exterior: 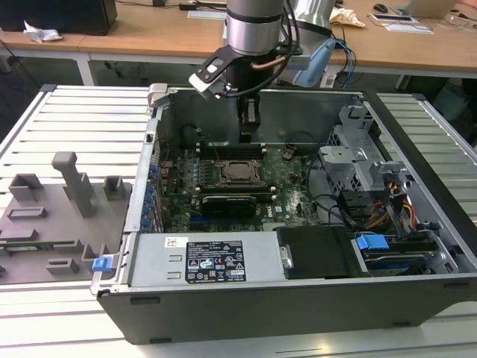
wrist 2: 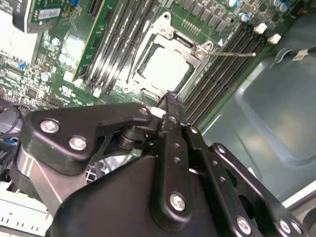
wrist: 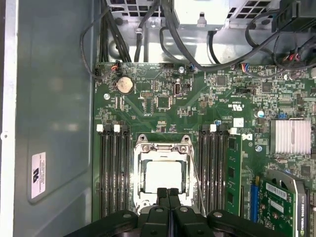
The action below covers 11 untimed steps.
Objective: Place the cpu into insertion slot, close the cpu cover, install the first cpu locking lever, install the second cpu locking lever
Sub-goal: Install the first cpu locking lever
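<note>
In the exterior view my fingers (exterior: 250,133), clenched on nothing, hang at 12 o'clock of the socketed cpu (exterior: 240,171).

The hand (wrist: 168,192) hides one edge of the cpu cover (wrist: 163,148) in the first wrist view, and its bulky black body blocks a good chunk of motherboard (wrist 2: 64,54) in the second wrist view.

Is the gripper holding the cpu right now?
No, in the first wrist view the cpu sits framed by the cpu cover, and the gripper is shut with nothing between its fingertips.
</note>
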Each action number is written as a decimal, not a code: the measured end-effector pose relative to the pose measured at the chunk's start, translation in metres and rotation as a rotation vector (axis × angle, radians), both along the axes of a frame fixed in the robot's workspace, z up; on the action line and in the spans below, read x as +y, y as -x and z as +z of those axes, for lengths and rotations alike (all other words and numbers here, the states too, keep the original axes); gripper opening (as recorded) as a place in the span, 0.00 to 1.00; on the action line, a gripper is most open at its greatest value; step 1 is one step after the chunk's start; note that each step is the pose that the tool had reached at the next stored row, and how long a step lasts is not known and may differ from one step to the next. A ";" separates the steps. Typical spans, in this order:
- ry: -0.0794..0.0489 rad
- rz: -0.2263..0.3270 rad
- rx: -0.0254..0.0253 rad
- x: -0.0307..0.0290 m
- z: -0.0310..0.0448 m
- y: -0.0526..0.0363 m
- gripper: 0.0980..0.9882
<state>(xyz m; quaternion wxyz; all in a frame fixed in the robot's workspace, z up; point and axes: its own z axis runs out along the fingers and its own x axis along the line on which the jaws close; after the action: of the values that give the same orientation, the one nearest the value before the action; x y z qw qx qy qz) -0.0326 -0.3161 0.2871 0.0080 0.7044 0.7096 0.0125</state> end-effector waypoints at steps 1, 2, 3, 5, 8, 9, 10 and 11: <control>0.000 0.002 0.0002 0.0000 0.0001 -0.0004 0.01; 0.000 0.006 0.0003 0.0000 0.0001 -0.0006 0.01; 0.000 0.024 0.0003 0.0000 0.0001 -0.0005 0.01; 0.000 0.082 0.0003 0.0000 0.0001 -0.0005 0.01; 0.000 0.151 0.0003 0.0000 0.0001 -0.0004 0.01; 0.000 0.162 0.0003 0.0000 0.0001 -0.0004 0.01; 0.000 0.173 0.0003 0.0000 0.0001 -0.0004 0.01; 0.000 0.182 0.0003 0.0000 0.0001 -0.0004 0.01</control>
<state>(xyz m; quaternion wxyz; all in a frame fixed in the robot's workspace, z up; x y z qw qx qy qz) -0.0322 -0.3162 0.2872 0.0069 0.6371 0.7706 0.0129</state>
